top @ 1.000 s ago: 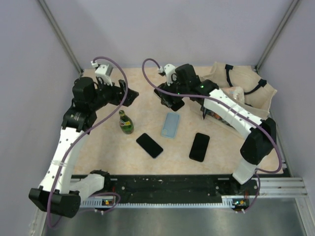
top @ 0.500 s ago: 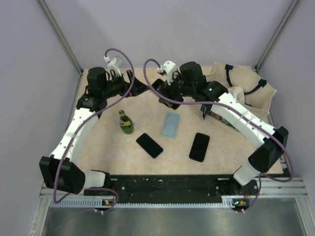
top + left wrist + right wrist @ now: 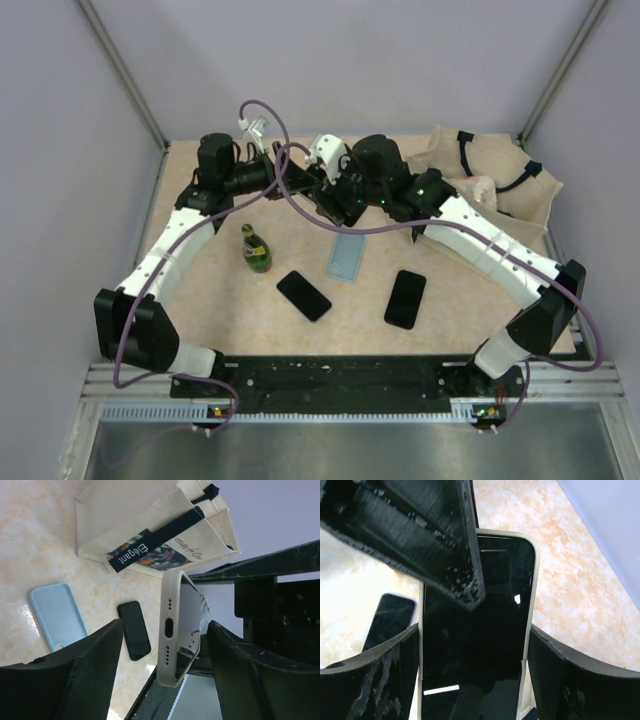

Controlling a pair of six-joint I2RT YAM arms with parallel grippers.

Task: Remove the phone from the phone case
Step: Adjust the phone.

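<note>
Right gripper [image 3: 472, 640]: jaws clamped across the side edges of the cream phone case [image 3: 167, 645]. The phone [image 3: 475, 605] is seated inside, screen toward the right wrist camera. Left gripper [image 3: 165, 630]: jaws apart, straddling the port end front-to-back, gripping nothing. The gap is wider on the back side, and the screen-side finger [image 3: 235, 680] sits just beside the glass. The cased phone is in the air over the rear middle of the table [image 3: 230, 310], between the two wrists. Its long axis runs from the right gripper out toward the left one, so the left arm meets it end-on. Likely step: left takes hold of that end while right keeps the case. Room: bottle [image 3: 257, 250], empty blue case [image 3: 347, 255], near-left handset [image 3: 303, 295] and near-right handset [image 3: 405, 298] lie below, well apart. Tote bag [image 3: 500, 185] sits off right. Risk: a slip drops the phone onto them.
</note>
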